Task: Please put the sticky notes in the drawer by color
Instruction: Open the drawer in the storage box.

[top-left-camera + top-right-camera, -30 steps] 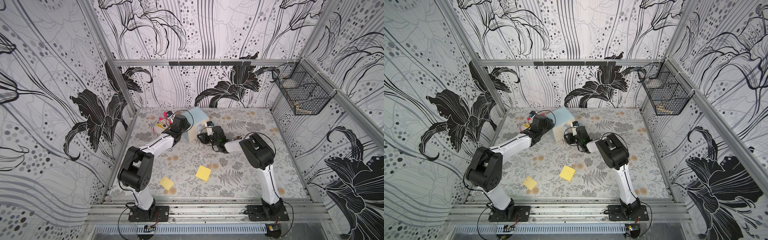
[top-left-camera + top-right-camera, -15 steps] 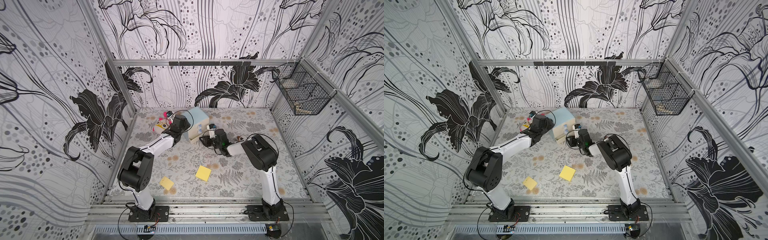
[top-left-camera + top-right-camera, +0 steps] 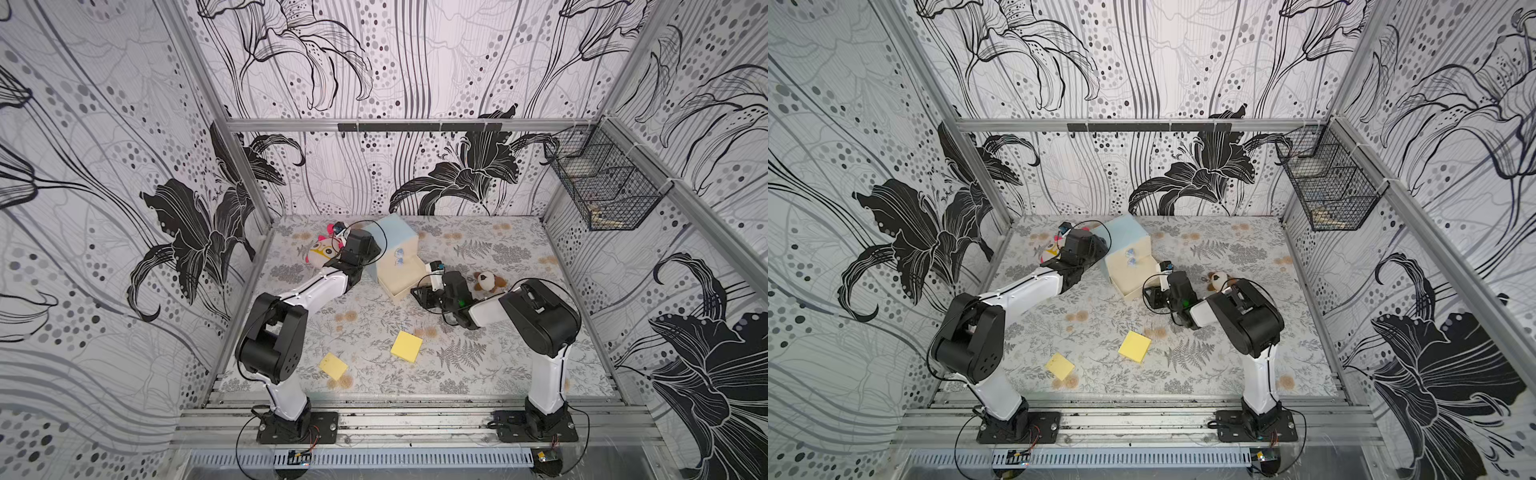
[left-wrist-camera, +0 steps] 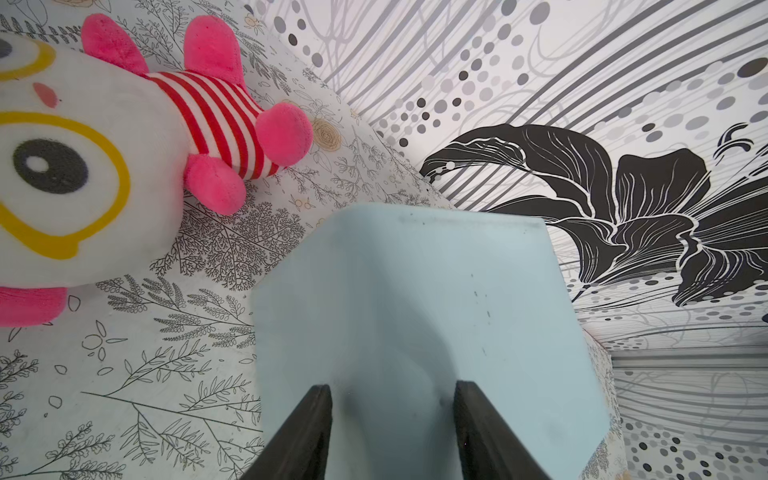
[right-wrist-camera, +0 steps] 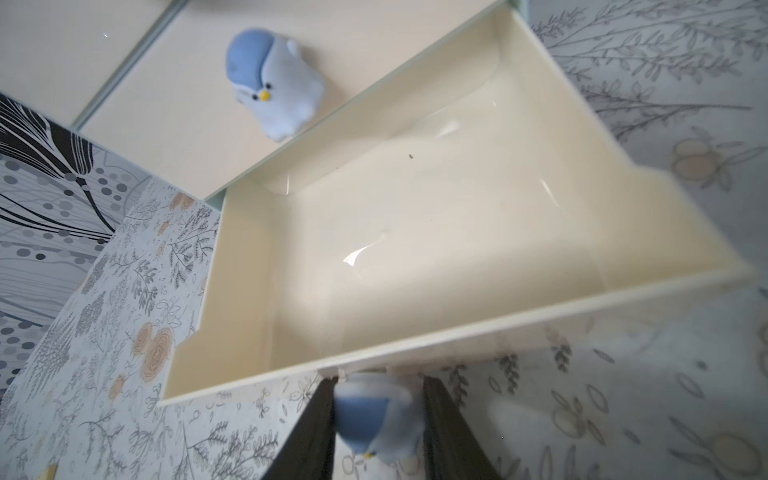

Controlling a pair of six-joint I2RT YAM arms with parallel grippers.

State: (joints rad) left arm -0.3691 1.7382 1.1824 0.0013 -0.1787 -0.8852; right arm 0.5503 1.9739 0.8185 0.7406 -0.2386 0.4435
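right wrist, right pincer (image 5: 378,384) clamped on drawer knob (image 5: 374,419), left pincer (image 4: 393,388) parted against drawer (image 4: 415,291)

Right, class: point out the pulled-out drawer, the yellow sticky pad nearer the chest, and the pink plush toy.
pulled-out drawer (image 5: 415,232): right wrist view, its bare floor.
yellow sticky pad (image 3: 406,345): a top view, middle of its top sheet.
pink plush toy (image 4: 116,99): left wrist view, its white face.

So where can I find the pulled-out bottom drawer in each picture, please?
In a top view: the open drawer lies mid-table, before the chest.
In a top view: the open drawer, same place.
Left wrist: not in it; only the chest's blue body.
Right wrist: the open drawer fills the centre, its knob in the right gripper.
Shared landmark: the chest.
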